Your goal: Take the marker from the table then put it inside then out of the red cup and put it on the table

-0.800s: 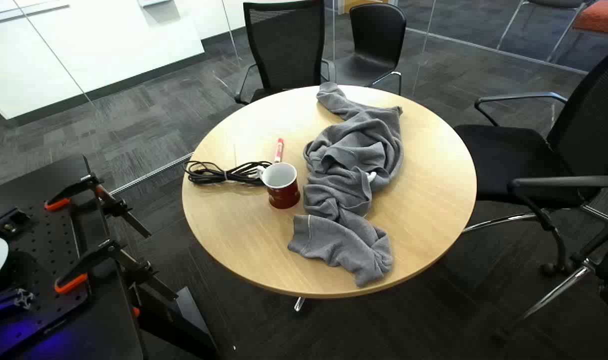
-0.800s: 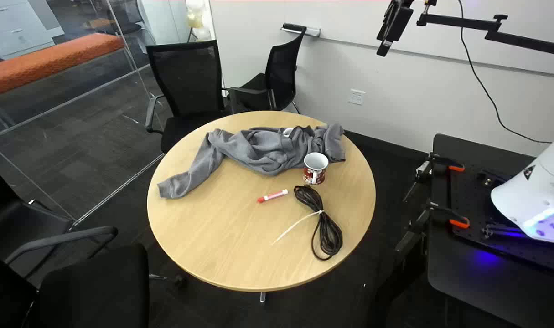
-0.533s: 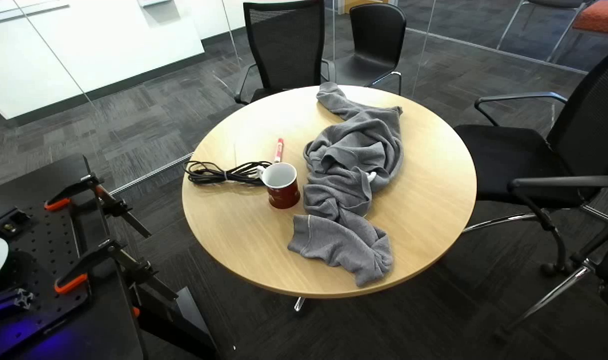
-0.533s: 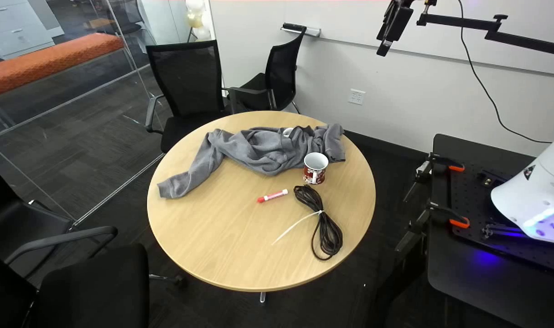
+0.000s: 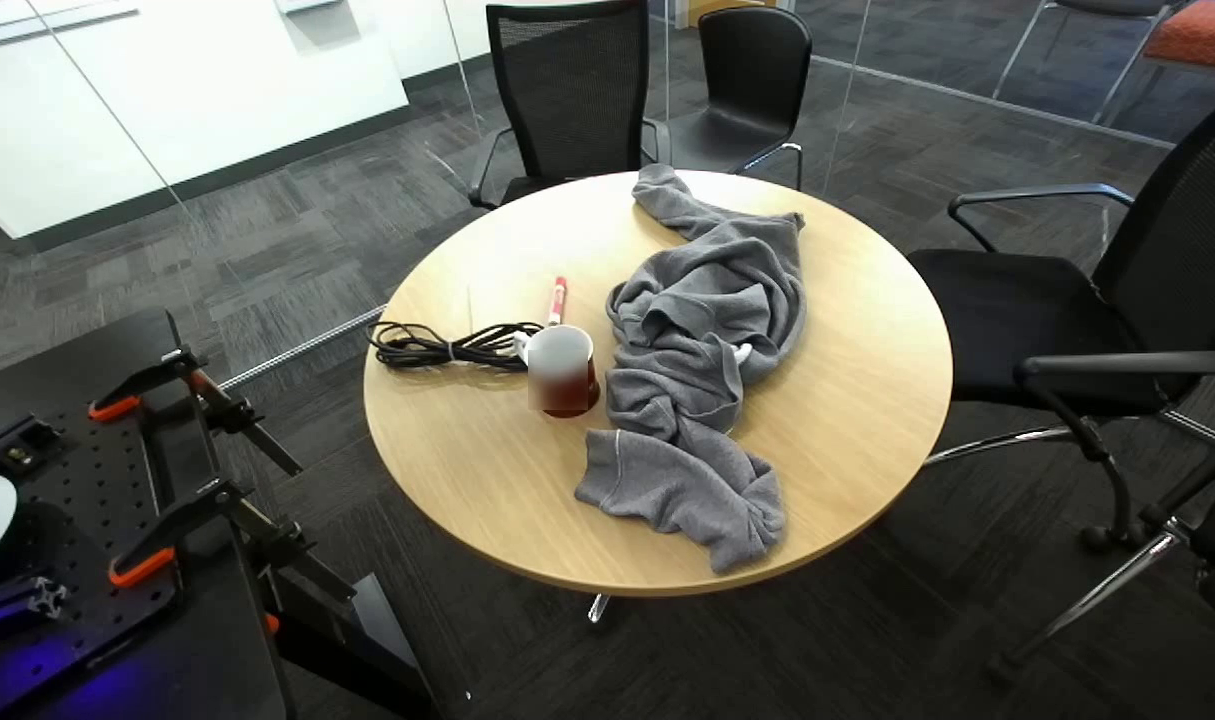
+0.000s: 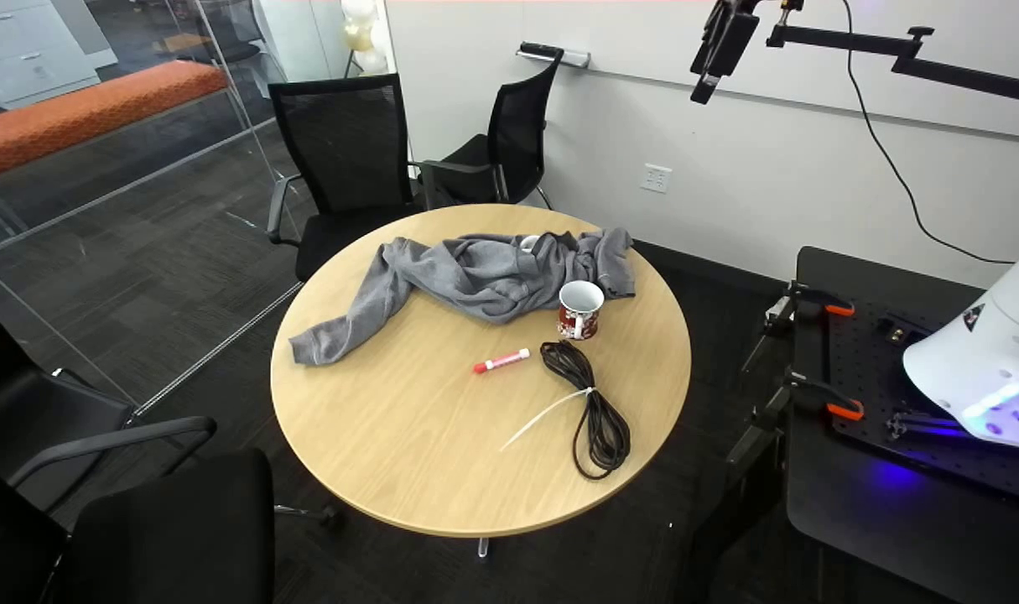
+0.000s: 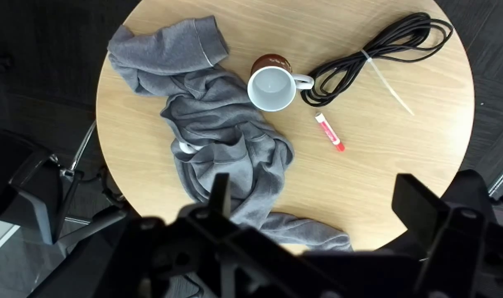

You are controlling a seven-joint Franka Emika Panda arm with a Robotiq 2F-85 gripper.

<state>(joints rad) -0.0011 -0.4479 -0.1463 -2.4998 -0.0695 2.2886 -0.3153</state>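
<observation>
Marker (image 7: 330, 131) lies below the tool (image 7: 312, 186), well apart.

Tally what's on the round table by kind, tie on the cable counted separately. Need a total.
Red mug: 1
Marker: 1
Black cable: 1
White tie: 1
Grey garment: 1
White thing part-hidden in the garment, can't tell what: 1
Total: 6

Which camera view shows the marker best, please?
The wrist view: the marker appears largest, whole and unobstructed. In both exterior views it is smaller; in an exterior view, the red cup may hide its white tip.
</observation>
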